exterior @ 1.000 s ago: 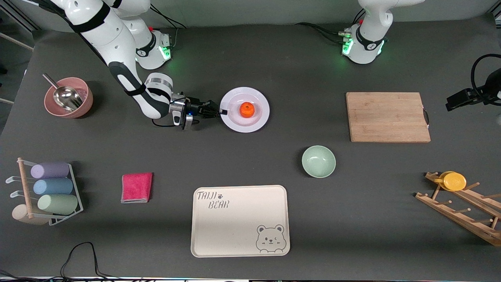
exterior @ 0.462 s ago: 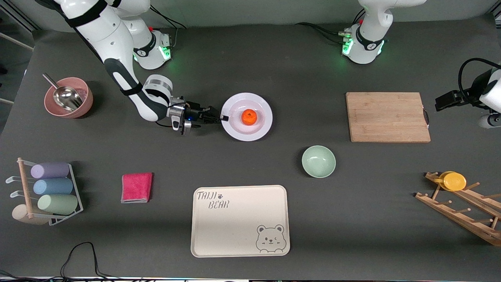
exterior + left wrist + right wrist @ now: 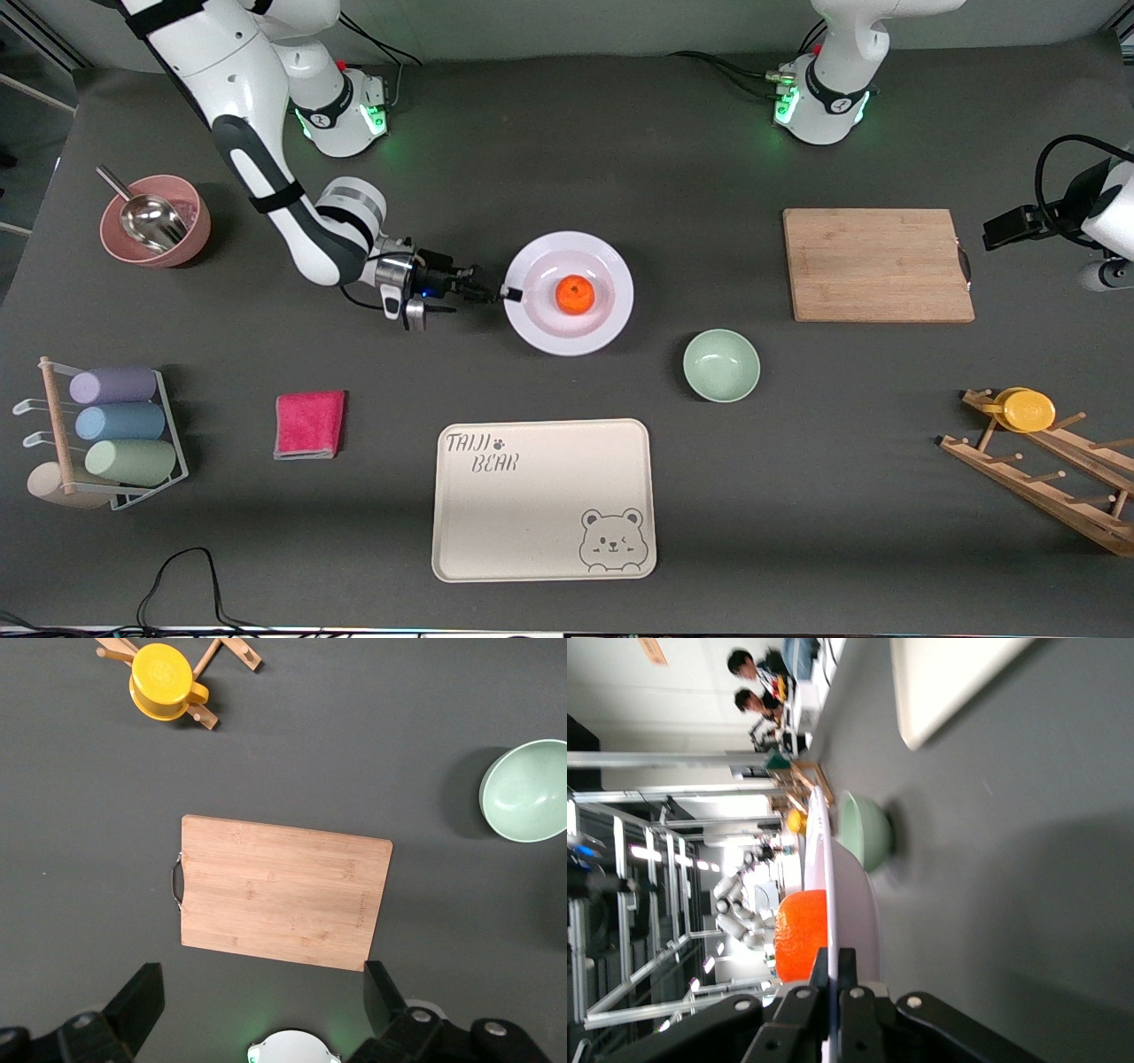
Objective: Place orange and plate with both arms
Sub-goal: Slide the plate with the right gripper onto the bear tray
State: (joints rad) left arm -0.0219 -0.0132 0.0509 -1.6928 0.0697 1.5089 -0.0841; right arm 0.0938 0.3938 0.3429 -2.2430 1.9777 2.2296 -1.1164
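The white plate [image 3: 602, 323] carries the orange [image 3: 575, 294] at its centre and hangs a little above the table, over the space between the bear tray and the robots' bases. My right gripper [image 3: 507, 295] is shut on the plate's rim at the edge toward the right arm's end. In the right wrist view the plate [image 3: 833, 868] shows edge-on between the shut fingers [image 3: 847, 967], with the orange [image 3: 802, 935] on it. My left gripper [image 3: 1005, 229] is open and empty, high over the table by the cutting board's handle end. The left wrist view shows its fingers [image 3: 142, 1001] wide apart.
A wooden cutting board [image 3: 877, 264] and a mint-green bowl [image 3: 721, 364] lie toward the left arm's end. The cream bear tray [image 3: 544, 499] sits nearest the camera. A pink cloth [image 3: 309, 424], a pink bowl with a scoop [image 3: 155, 221], a cup rack [image 3: 111, 434] and a wooden rack with a yellow cup [image 3: 1028, 409] stand around.
My right gripper has carried the plate with the orange toward the bear tray. The left gripper came in from the table's end toward the cutting board and now holds still.
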